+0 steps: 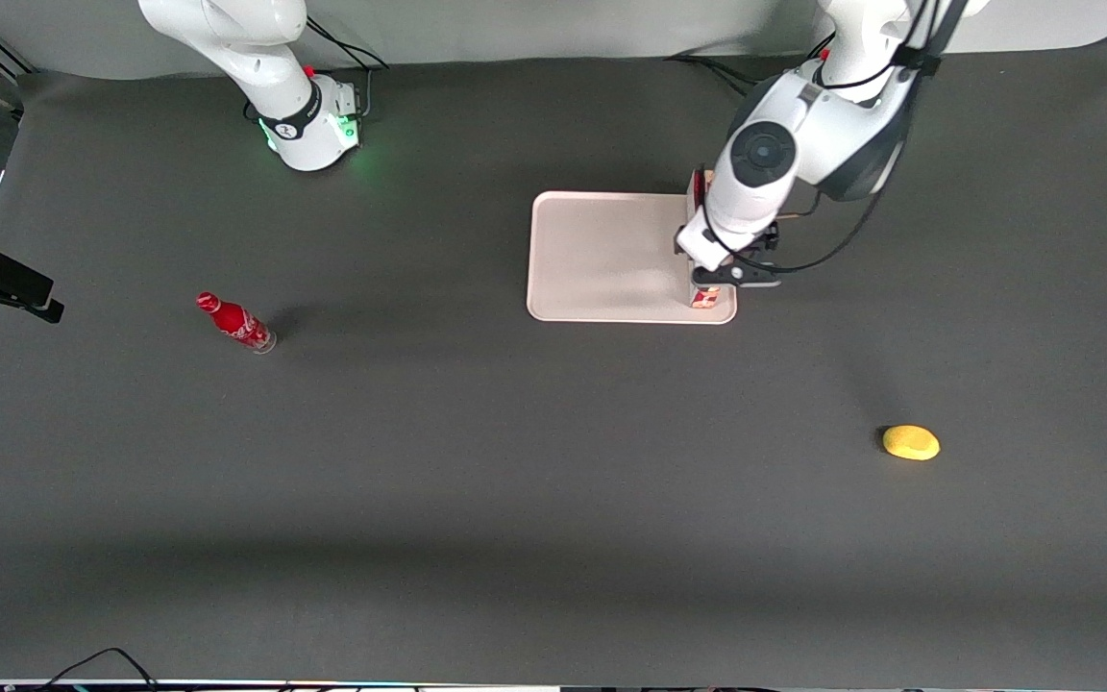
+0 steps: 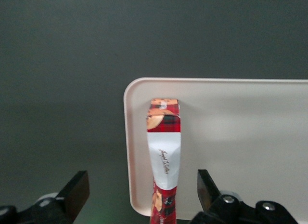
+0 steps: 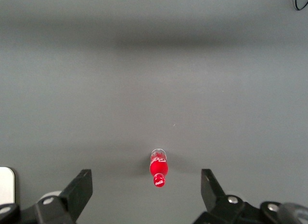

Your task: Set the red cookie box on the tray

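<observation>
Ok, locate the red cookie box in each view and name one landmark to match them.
Front view: red cookie box on the tray, along its short edge toward the working arm, mostly hidden under the gripper.
Left wrist view: box between the open fingers.
Right wrist view: not in it.
Shared landmark: the tray's rounded corner.

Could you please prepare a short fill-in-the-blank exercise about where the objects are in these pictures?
1. The red cookie box stands on its narrow edge on the ____.
2. The hand is above the box with its fingers ____, not touching it.
3. The red soda bottle lies toward the ____ arm's end of the table.
4. The yellow object lies ____ to the front camera than the tray.

Missing words: tray; open; parked; nearer
</observation>
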Tool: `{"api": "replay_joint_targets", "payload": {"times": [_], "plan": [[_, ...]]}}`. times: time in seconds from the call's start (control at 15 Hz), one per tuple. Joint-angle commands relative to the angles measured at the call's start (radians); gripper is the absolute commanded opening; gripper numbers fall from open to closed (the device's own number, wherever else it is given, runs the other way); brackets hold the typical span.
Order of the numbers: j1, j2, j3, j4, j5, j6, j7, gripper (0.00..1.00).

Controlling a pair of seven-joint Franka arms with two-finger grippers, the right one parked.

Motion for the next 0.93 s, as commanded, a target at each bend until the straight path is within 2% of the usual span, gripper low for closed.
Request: {"api": "replay_joint_targets", "payload": {"times": [0.0,0.2,0.33,0.53,0.87], "plan": [[0.004,-0.018,0.14,0.245,0.004,-0.292,0.149,1.0],[0.004,-0.009,0.245,0.468,0.005,-0.473,0.254,1.0],[0.002,-0.004,0.319,0.574,0.049,-0.5,0.322,1.0],[-0.001,-0.004,0.401,0.641,0.083,-0.5,0.425,1.0],[0.002,0.003,0.426,0.651,0.097,-0.5,0.435,1.0]]}}
